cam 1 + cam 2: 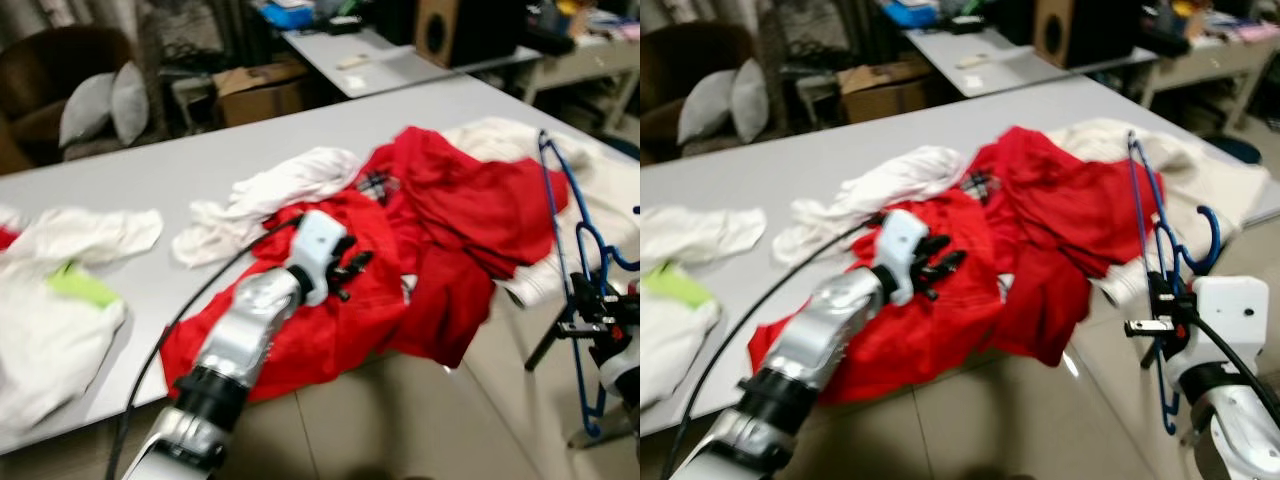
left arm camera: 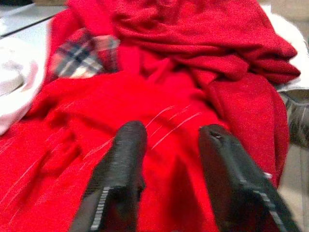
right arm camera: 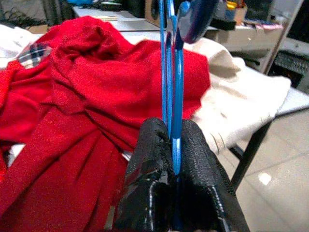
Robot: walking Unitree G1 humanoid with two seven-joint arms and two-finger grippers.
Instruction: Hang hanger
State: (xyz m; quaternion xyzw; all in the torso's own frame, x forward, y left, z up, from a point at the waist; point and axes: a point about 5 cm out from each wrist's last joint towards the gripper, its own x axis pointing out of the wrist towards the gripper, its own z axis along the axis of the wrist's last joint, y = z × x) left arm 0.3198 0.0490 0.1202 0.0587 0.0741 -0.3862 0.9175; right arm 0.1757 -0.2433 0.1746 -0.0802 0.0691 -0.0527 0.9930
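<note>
A blue hanger (image 1: 1147,220) stands upright at the table's right end, and my right gripper (image 3: 172,145) is shut on its thin blue bars. A red garment (image 1: 400,250) with a plaid neck lining (image 2: 79,53) lies crumpled across the grey table (image 1: 180,180) and droops over the front edge. My left gripper (image 2: 169,145) hovers just above the red cloth, fingers (image 2: 126,154) open with nothing between them. In the left eye view the left gripper (image 1: 350,270) sits over the garment's middle.
White clothes (image 1: 270,200) lie left of the red garment, more white and green cloth (image 1: 60,290) at the far left, and a cream garment (image 1: 1185,170) under the hanger. A second table, a cardboard box (image 1: 260,90) and an armchair with cushions (image 1: 100,100) stand behind.
</note>
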